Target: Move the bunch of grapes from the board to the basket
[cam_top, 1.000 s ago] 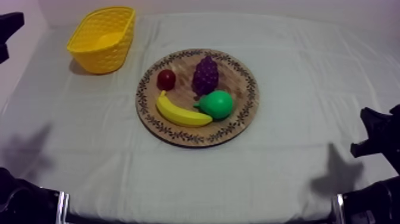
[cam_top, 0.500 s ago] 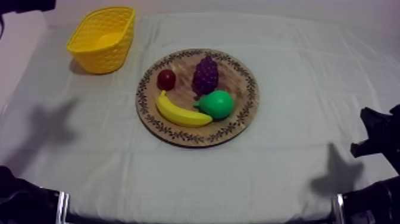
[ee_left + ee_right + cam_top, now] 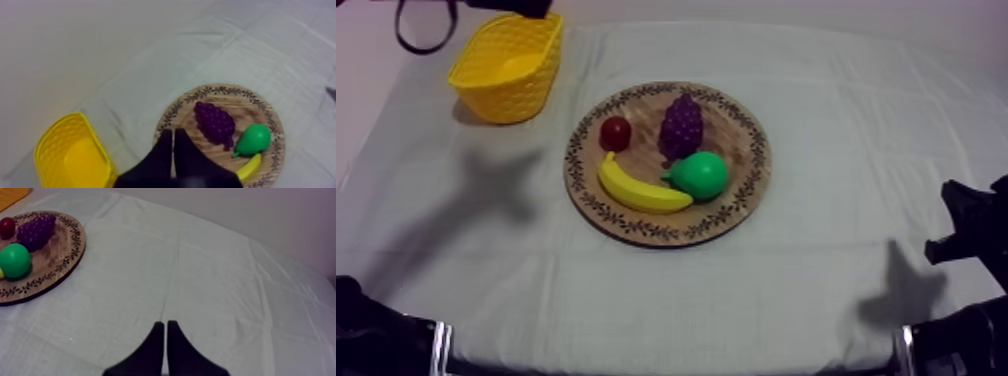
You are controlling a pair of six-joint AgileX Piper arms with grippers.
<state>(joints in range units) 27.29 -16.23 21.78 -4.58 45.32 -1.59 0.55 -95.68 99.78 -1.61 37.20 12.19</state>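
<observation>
Grapes (image 3: 681, 127) by board (image 3: 734, 152) edge, basket (image 3: 506, 85) well apart; left gripper (image 3: 173, 133), right gripper (image 3: 165, 324) pressed together.

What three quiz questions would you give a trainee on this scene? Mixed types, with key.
1. True or false: the bunch of grapes already lies in the yellow basket.
2. Multiple choice: the left gripper is A) open, B) shut on nothing, C) shut on the bunch of grapes.
3. Count: how many toy fruits lie on the wooden board?

Key:
1. False, it lies on the wooden board.
2. B, its fingers lie together as a narrow wedge.
3. Four.
</observation>
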